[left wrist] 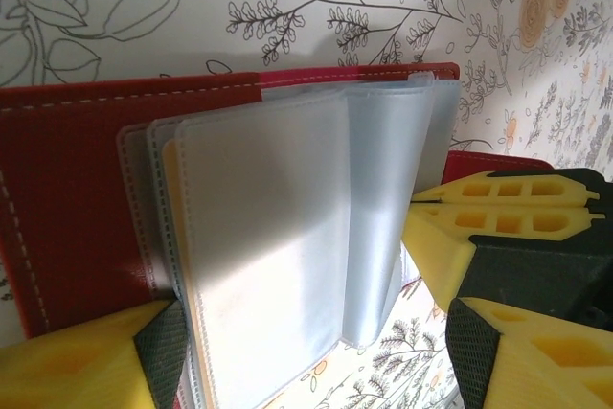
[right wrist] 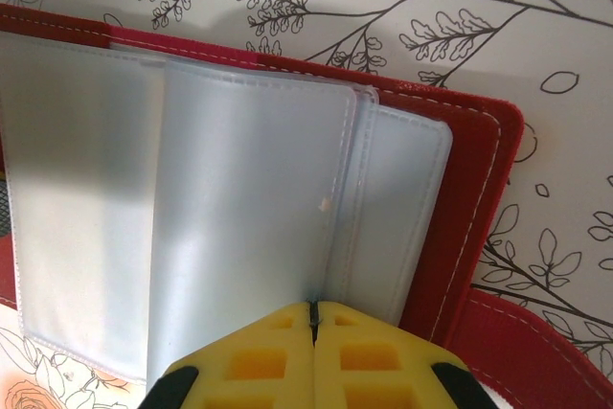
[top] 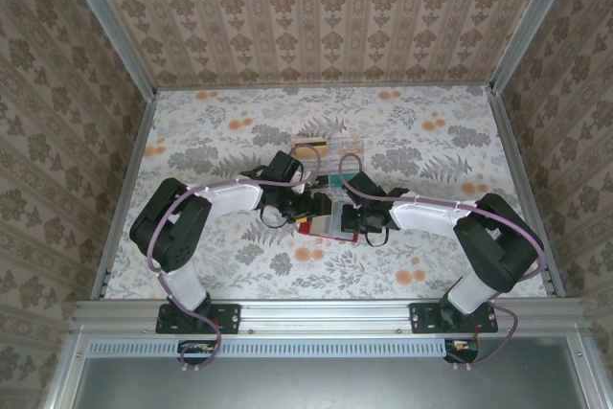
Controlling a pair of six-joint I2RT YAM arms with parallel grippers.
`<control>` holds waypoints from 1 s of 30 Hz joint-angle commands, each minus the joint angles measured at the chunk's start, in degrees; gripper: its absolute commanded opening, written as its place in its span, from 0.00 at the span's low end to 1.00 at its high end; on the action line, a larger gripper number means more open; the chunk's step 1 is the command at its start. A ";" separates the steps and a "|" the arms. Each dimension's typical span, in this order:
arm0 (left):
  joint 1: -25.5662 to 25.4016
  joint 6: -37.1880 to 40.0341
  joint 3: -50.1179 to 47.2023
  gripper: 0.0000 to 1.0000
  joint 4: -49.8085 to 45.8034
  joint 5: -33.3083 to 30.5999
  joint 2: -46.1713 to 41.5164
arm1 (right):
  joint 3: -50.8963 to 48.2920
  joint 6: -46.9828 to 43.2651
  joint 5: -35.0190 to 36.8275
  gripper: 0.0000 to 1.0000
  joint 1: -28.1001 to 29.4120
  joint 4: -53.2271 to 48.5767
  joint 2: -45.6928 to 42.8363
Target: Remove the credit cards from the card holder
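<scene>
Red card holder [left wrist: 86, 170] lying open, flat on the floral table [top: 220, 131], between both arms. Frosted plastic sleeves [left wrist: 268, 237] fanned up from its spine, with the edge of a tan card [left wrist: 170, 237] tucked in one. Clenched on a sleeve's edge: right gripper [right wrist: 312, 318]. Released, fingers astride the sleeve stack: left gripper [left wrist: 311, 342]. Just beyond, a clear tray [top: 337, 168] with a striped card [top: 307, 150] on it.

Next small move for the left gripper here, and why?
Probably nudge the open left gripper onto the tan card edge showing in the clear sleeves and close; the card holder lies open, with the right gripper shut at the sleeves' edge.
</scene>
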 commanded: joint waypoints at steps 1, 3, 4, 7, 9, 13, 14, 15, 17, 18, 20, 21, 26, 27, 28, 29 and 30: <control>-0.77 -0.36 -0.47 0.74 1.20 2.14 -0.91 | -1.58 1.14 -0.28 0.07 0.02 -1.15 1.91; -0.85 -0.23 -0.45 0.74 1.24 2.15 -1.54 | -1.62 1.20 -0.30 0.07 0.03 -1.10 1.91; -0.77 -0.17 -0.44 0.74 1.35 2.15 -1.96 | -1.57 1.20 -0.27 0.07 0.04 -1.09 1.95; -0.84 -0.03 -0.27 0.74 1.15 2.15 -2.92 | -1.53 1.28 -0.33 0.07 0.04 -1.12 2.10; -0.82 0.12 -0.05 0.74 0.35 2.15 -3.53 | -1.55 1.29 -0.36 0.07 0.04 -1.08 2.21; -0.80 1.36 0.82 0.75 -4.04 -1.17 -4.78 | -1.51 1.32 -0.42 0.07 0.04 -1.00 2.20; -0.77 1.88 1.07 0.75 -5.66 -2.88 -5.15 | -1.42 1.29 -0.41 0.07 0.04 -1.02 2.22; -0.73 2.09 1.25 0.76 -7.23 -4.59 -5.50 | -1.37 1.29 -0.46 0.07 0.02 -1.02 2.25; -0.43 2.40 1.18 0.76 -8.96 -6.68 -6.25 | -1.31 1.25 -0.43 0.07 0.01 -1.01 2.26; -0.29 2.44 1.09 0.76 -9.34 -7.22 -6.49 | -1.31 1.29 -0.47 0.07 0.00 -1.01 2.28; -0.09 2.41 0.76 0.76 -9.30 -7.86 -6.92 | -1.31 1.29 -0.47 0.07 0.04 -1.03 2.31; -0.14 2.38 0.74 0.76 -9.35 -7.87 -6.91 | -1.39 1.29 -0.42 0.07 0.04 -1.02 2.26; -0.23 1.87 0.85 0.74 -6.44 -4.64 -5.47 | -1.49 1.37 -0.47 0.07 0.10 -1.03 2.26; -0.32 1.87 0.90 0.73 -6.12 -4.11 -5.12 | -1.50 1.40 -0.48 0.07 0.12 -1.03 2.24; -0.32 1.94 1.12 0.73 -5.99 -3.67 -4.62 | -1.49 1.38 -0.43 0.07 0.13 -1.03 2.20; -0.28 1.94 1.23 0.73 -5.91 -3.33 -4.14 | -1.51 1.38 -0.45 0.07 0.08 -1.03 2.20; -0.33 2.03 1.18 0.73 -5.87 -3.01 -3.69 | -1.43 1.38 -0.43 0.07 0.10 -1.03 2.32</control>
